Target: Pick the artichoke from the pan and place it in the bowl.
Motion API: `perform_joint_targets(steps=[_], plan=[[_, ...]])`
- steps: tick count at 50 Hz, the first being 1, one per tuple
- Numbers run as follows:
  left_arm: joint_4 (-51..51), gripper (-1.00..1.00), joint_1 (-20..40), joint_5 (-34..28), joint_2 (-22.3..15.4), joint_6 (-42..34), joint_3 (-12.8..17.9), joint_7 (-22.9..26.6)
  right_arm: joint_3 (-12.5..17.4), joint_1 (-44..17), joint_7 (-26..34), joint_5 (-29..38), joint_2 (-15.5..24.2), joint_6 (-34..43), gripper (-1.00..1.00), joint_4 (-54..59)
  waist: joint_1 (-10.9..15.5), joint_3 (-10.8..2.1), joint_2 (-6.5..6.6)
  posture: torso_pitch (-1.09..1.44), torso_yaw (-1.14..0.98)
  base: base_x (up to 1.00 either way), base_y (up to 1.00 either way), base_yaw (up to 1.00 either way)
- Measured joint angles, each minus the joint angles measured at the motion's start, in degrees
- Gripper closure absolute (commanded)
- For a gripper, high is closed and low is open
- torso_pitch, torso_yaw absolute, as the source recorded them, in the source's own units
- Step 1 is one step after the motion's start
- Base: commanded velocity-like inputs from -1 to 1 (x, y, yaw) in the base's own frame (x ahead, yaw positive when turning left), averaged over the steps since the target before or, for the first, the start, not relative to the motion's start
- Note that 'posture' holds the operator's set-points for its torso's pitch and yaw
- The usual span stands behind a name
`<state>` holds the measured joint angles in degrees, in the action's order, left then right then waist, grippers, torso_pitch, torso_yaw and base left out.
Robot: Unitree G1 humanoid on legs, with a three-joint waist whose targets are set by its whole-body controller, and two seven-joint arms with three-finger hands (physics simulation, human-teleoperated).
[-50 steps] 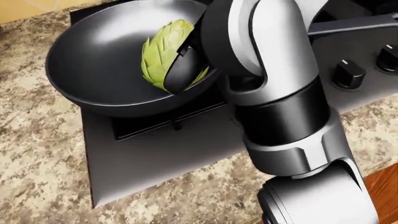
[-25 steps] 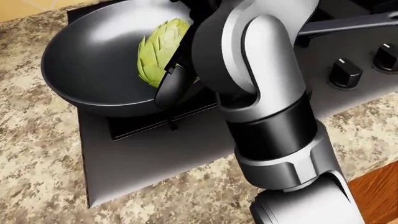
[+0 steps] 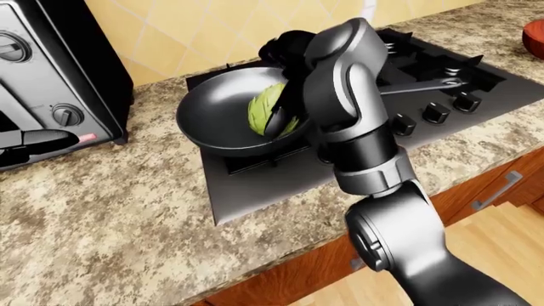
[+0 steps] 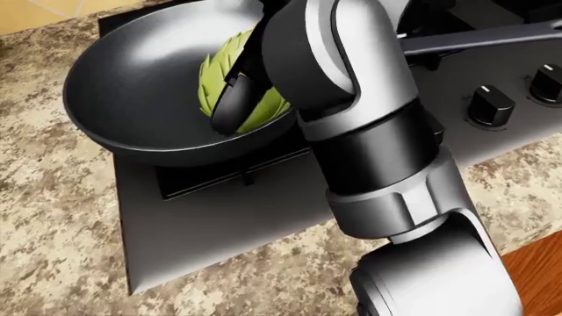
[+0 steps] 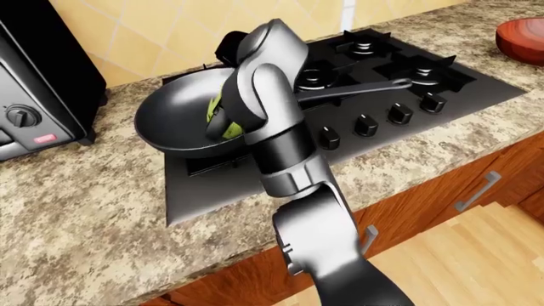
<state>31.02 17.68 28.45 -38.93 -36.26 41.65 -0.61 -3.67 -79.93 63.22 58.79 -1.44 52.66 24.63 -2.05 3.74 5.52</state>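
Note:
A green artichoke (image 4: 209, 78) stands inside the black pan (image 4: 132, 85) on the cooktop, in the upper left of the head view. My right hand (image 4: 239, 89) reaches down into the pan, and one dark finger (image 4: 230, 108) lies across the artichoke's near face. The forearm hides the other fingers, but the hand looks closed round the artichoke. The red bowl (image 5: 523, 30) sits on the counter at the far top right of the right-eye view. A dark glossy shape (image 3: 34, 145) pokes in at the left edge of the left-eye view; what it belongs to is unclear.
The pan's long handle (image 5: 357, 89) points right over the black cooktop (image 5: 442, 95), whose knobs (image 5: 365, 124) run along its near side. A toaster oven (image 3: 51, 70) stands at the left. Speckled granite counter (image 3: 102, 223) lies below, above wooden drawers (image 5: 476, 191).
My right forearm has swung left and further over the pan. The dark finger has slid from the artichoke's right side to across its middle. The artichoke stays in the pan.

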Motion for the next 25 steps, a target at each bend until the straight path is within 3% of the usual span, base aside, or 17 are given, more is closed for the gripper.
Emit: perform_joint_targets(steps=[13, 25], plan=[[0.0, -1.00, -0.2, 0.0, 0.1, 0.0, 0.2, 0.1, 0.5, -3.4, -9.3, -7.8, 1.7, -3.9, -1.00, 10.3, 0.1, -0.02, -0.07, 0.00, 0.00, 0.00, 0.00, 0.00], [0.0, -1.00, -0.3, -0.1, 0.3, 0.1, 0.2, 0.1, -0.3, -2.6, -11.7, -10.2, 1.1, -4.1, -1.00, 11.8, 0.3, 0.02, -0.14, 0.00, 0.00, 0.00, 0.00, 0.00]])
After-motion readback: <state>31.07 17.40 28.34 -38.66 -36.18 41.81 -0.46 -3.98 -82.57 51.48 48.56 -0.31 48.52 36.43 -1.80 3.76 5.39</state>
